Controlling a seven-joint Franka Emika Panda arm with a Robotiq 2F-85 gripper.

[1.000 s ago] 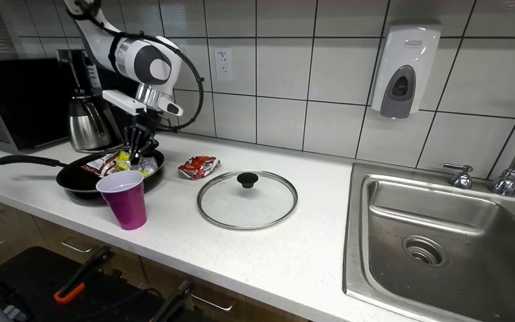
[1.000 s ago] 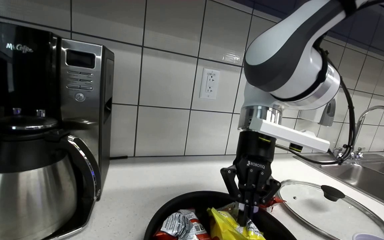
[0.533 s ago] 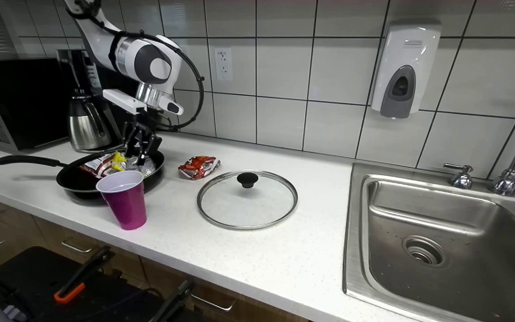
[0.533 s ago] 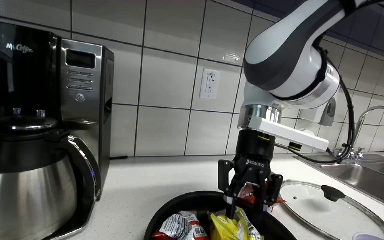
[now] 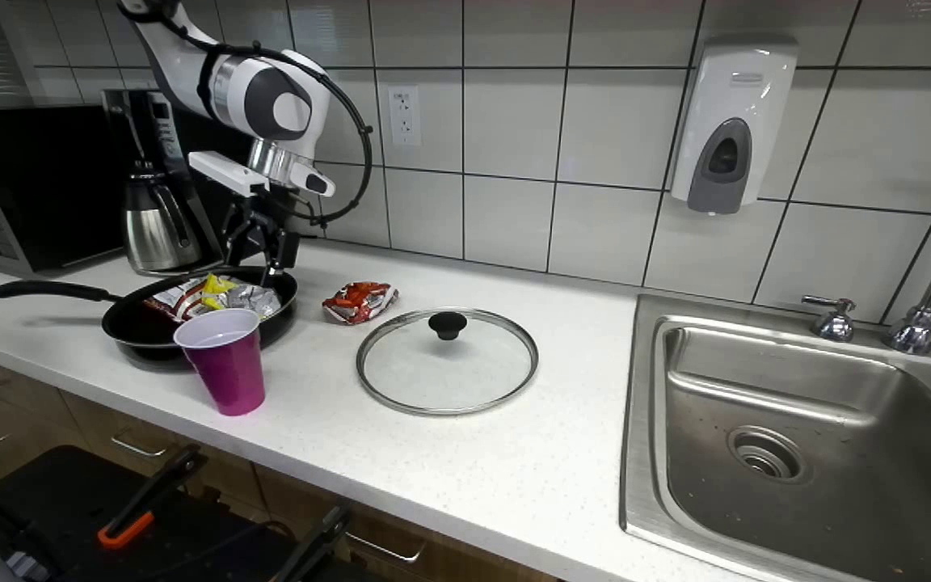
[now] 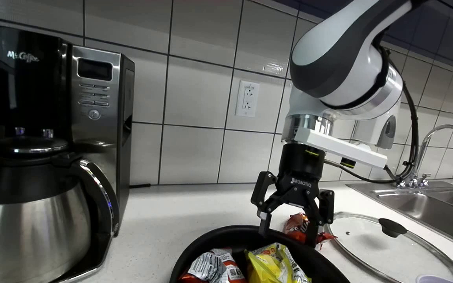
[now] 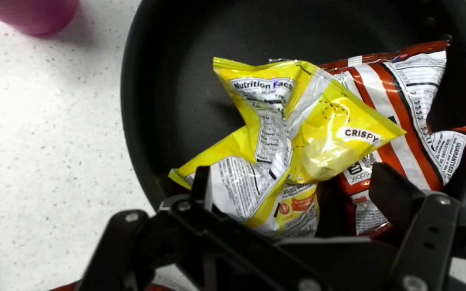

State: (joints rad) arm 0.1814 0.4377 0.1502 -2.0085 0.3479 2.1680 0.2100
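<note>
1. Hanging above the frying pan [image 5: 146, 354], the Robotiq gripper [image 6: 288, 235] has its fingers spread wide, with nothing gripped between them; it belongs to the lone robot arm [image 6: 340, 67] in view.

2. The yellow snack bag [image 7: 297, 137] sits inside the pan, below the fingertips and apart from them; in the wrist view it fills much of the span between the fingers and reaches ahead, toward the top of that view; in an exterior view the fingertips show over the far part of the pan, with the bag nearer the camera.

3. Twisted and creased, the yellow bag has no single clear long axis; its longest spread in the wrist view runs from the lower-left corner to the corner lettered "CRISPY", nearly parallel to the line joining the fingertips.

4. A red-and-white striped snack bag [image 7: 399, 101] shares the pan, right of the yellow one in the wrist view; the yellow bag's corner overlaps it there, though whether they press together I cannot tell.

5. Outside the pan, a red snack bag [image 5: 360, 303] lies on the countertop [image 5: 530, 469], between pan and glass lid [image 5: 449, 372]; in an exterior view it shows behind the gripper, partly hidden by one finger.
</note>
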